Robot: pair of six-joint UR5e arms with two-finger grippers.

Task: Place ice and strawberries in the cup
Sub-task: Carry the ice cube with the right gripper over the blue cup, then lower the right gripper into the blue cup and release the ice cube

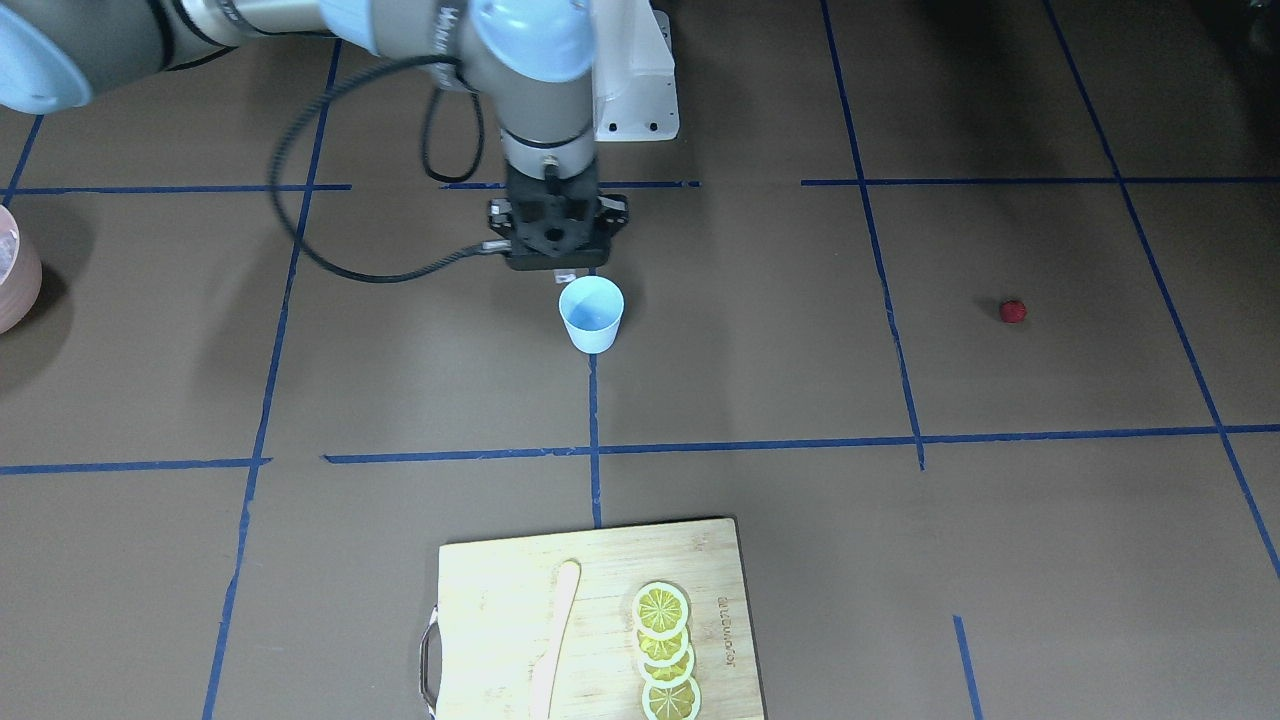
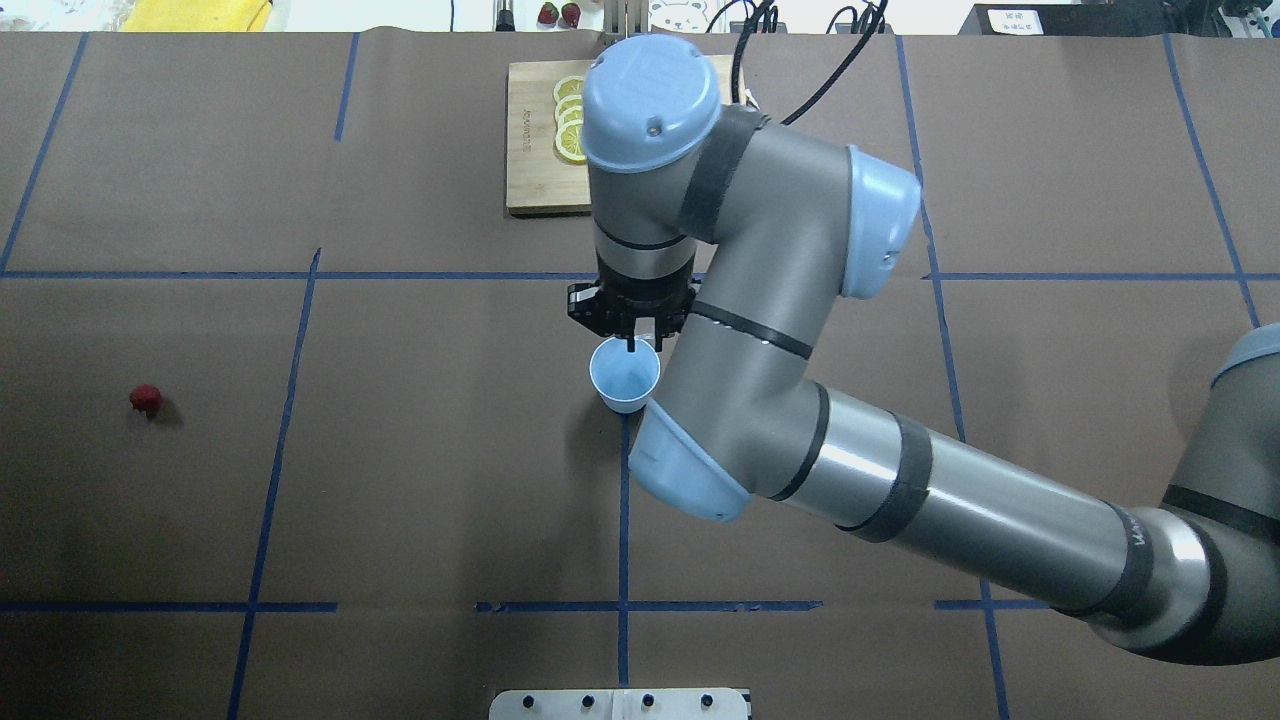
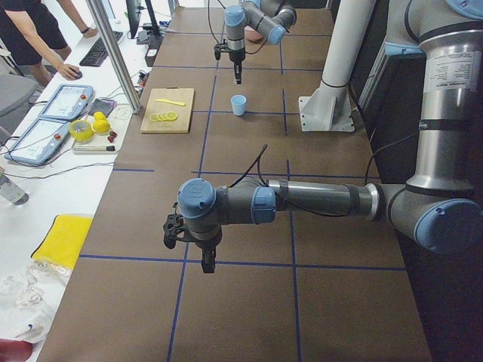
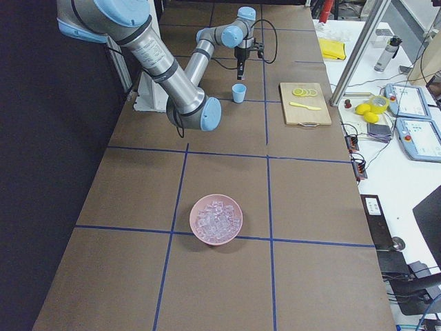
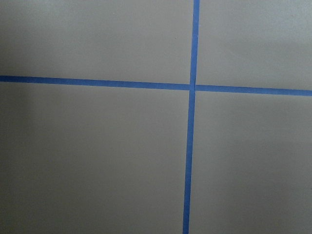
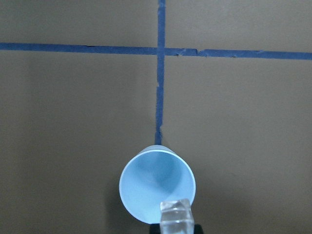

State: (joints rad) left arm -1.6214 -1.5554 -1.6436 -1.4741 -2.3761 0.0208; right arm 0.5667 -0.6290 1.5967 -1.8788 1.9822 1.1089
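Observation:
The pale blue cup (image 1: 591, 315) stands upright mid-table, with nothing showing inside it in the right wrist view (image 6: 157, 187). My right gripper (image 2: 630, 345) hangs just above the cup's rim, shut on a clear ice cube (image 6: 175, 214). The tiny red strawberry (image 1: 1013, 311) lies alone on the table far towards my left side, and it also shows in the overhead view (image 2: 146, 399). My left gripper (image 3: 208, 265) hovers over bare table far from the cup; I cannot tell whether it is open or shut.
A pinkish bowl (image 4: 236, 238) holding several ice cubes (image 4: 216, 219) stands at my right end of the table. A wooden cutting board (image 1: 500, 590) with lemon slices (image 1: 665, 650) and a wooden knife (image 1: 556, 635) lies beyond the cup. Blue tape lines cross the brown table.

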